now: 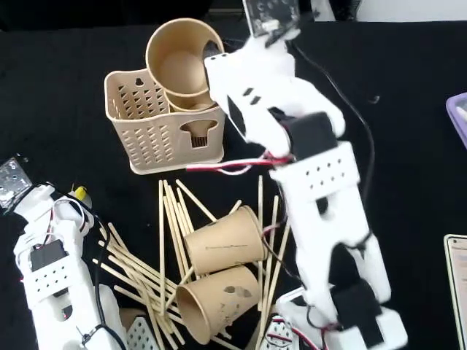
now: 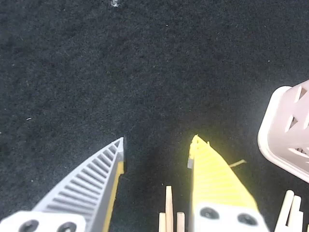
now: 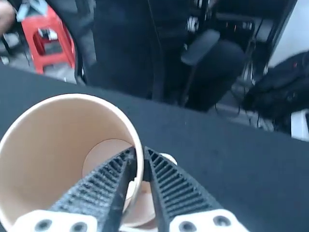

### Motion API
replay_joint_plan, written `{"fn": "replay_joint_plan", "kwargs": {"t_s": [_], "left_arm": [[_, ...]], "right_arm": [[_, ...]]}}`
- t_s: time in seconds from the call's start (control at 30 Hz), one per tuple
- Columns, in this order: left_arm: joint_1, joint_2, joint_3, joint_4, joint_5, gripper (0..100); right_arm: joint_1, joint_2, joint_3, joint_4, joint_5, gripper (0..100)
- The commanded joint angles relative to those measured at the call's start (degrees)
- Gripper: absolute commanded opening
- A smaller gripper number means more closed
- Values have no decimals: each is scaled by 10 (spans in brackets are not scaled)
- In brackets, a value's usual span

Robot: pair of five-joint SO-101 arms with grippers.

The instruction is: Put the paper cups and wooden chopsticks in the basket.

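The right pincer (image 3: 140,152) is closed on the rim of a tan paper cup (image 1: 177,62), one finger inside the wall and one outside; the cup hangs tilted, its mouth open to the high view, just above the beige perforated plastic basket (image 1: 157,138) and over a second tan cup (image 1: 195,103) that sits in the basket. To do this step well, I judge the held cup should be brought more upright and centred over the seated cup so that it nests; it should be lowered before the fingers part, since letting go while tilted could tip it over the basket's wall. The left pincer (image 2: 158,142) is partly open and empty above the black desk (image 1: 408,109), beside the scattered wooden chopsticks (image 1: 164,233); two more paper cups (image 1: 225,242) lie on their sides among them.
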Motion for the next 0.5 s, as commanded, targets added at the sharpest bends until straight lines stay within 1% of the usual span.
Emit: {"fn": "replay_joint_plan", "kwargs": {"t_s": [0.0, 0.2, 0.3, 0.37, 0.47], "left_arm": [[-5, -2, -2, -6, 4, 220], [-5, -2, -2, -6, 4, 220], [-5, -2, -2, -6, 4, 220], [-5, -2, -2, -6, 4, 220], [-5, -2, -2, -6, 4, 220]], "right_arm": [[12, 36, -68, 35, -3, 10], [46, 64, -67, 39, -5, 11], [48, 67, -66, 46, -3, 20], [47, 65, -66, 61, -3, 75], [40, 63, -73, 80, -6, 206]]}}
